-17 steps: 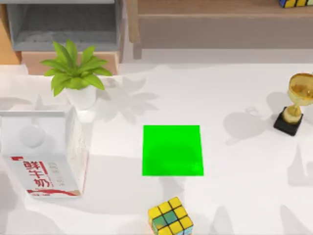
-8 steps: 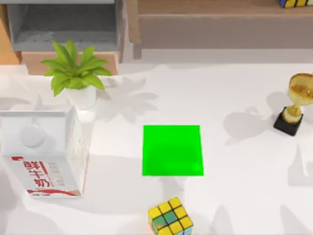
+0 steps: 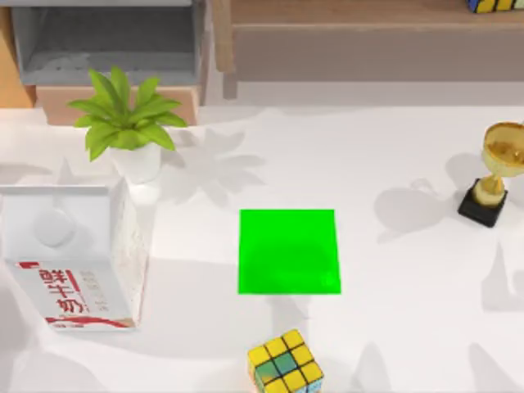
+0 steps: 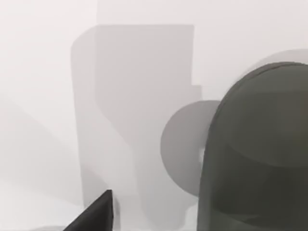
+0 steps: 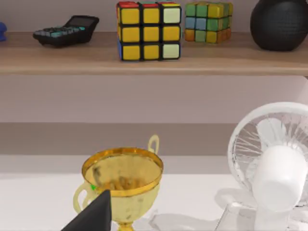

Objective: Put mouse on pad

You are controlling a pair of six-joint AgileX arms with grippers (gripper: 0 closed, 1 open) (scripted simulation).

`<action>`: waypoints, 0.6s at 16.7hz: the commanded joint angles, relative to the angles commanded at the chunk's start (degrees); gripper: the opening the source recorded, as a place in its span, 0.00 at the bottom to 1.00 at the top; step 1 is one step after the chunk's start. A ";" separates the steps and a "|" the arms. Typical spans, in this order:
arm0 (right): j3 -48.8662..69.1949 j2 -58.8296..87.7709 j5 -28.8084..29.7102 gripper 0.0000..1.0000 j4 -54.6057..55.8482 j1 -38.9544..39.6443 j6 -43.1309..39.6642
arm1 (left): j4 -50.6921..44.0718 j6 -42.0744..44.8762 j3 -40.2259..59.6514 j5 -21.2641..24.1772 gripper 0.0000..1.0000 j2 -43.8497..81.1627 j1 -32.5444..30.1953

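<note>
Pad (image 3: pixel 288 251): flat bright green square lying on the white worktop (image 3: pixel 393 172), near the middle of the top view; nothing rests on it.
Mouse (image 4: pixel 255 149): dark grey rounded body seen close in the left wrist view, resting on the white surface and casting a soft shadow beside it.
Left claw: a dark fingertip (image 4: pixel 94 214) shows at the edge of the left wrist view, apart from the mouse; whether the claw is open or closed cannot be told.
Right claw: a dark fingertip (image 5: pixel 94 214) shows in front of the trophy in the right wrist view; open or closed cannot be told.
Puzzle cube (image 3: pixel 285 363): colourful, near the front edge, just in front of the pad and apart from it.
Milk carton (image 3: pixel 72 254): at the left of the worktop.
Potted plant (image 3: pixel 127 123): behind the carton.
Trophy (image 3: pixel 495 172): gold, on a black base, at the right edge.
Fan (image 5: pixel 272 168): white, beside the trophy in the right wrist view.
</note>
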 joint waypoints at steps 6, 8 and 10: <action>0.00 0.00 0.00 1.00 0.00 0.00 0.00 | 0.00 0.00 0.00 0.00 0.00 0.00 0.00; 0.00 0.00 0.00 1.00 0.00 0.00 0.00 | 0.00 0.00 0.00 0.00 0.00 0.00 0.00; 0.00 0.00 0.00 1.00 0.00 0.00 0.00 | 0.00 0.00 0.00 0.00 0.00 0.00 0.00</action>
